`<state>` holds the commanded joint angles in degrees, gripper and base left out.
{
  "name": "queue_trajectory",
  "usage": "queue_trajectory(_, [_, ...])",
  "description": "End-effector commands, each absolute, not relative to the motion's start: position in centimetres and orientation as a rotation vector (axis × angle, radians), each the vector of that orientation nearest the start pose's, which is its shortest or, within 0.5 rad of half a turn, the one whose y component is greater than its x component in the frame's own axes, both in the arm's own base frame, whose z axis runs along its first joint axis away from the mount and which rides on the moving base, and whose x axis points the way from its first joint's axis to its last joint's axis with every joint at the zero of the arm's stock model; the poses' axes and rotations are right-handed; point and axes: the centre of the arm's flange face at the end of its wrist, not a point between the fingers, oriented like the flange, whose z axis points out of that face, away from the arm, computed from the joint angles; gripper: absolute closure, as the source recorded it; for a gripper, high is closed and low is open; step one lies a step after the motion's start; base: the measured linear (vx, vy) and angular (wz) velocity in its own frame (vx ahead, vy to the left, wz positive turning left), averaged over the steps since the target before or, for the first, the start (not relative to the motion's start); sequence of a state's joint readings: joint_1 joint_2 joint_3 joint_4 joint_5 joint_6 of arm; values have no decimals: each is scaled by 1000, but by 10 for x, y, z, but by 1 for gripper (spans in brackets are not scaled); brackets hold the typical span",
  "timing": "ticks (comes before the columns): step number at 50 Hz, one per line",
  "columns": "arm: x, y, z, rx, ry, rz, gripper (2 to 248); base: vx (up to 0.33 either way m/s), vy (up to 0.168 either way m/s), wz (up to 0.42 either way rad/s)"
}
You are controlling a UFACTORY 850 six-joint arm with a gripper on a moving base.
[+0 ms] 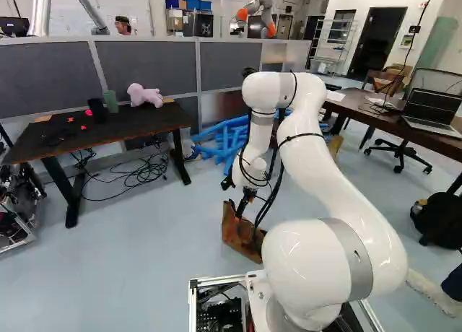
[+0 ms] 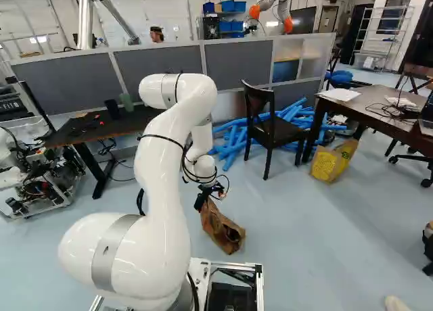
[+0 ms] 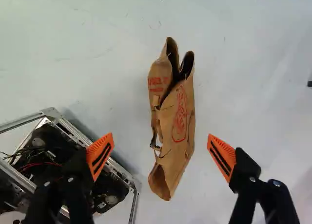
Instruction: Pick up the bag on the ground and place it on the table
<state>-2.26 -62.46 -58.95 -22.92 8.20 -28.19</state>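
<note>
Jaws spread wide, orange pads (image 3: 101, 157) flanking the approach to the brown bag (image 3: 181, 118) on the floor (image 3: 248, 97), so prob. best to ctr on its mid-length, lower straight & pinch across the narrow width, w/ care re the base frame (image 3: 72, 130) nearby.

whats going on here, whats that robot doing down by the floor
A white robot arm is reaching down over a brown paper bag that rests on the floor. Its jaws are open, one on each side of the bag as the wrist view shows it, and neither is gripping it. The job is to put the bag on a table, but it has not been picked up yet.
</note>
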Motion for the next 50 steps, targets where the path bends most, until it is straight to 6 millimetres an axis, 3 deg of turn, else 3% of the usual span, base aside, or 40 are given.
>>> queue_trajectory(50, [483, -14, -56, -2828, -1281, -79, 3, 0, 0, 0])
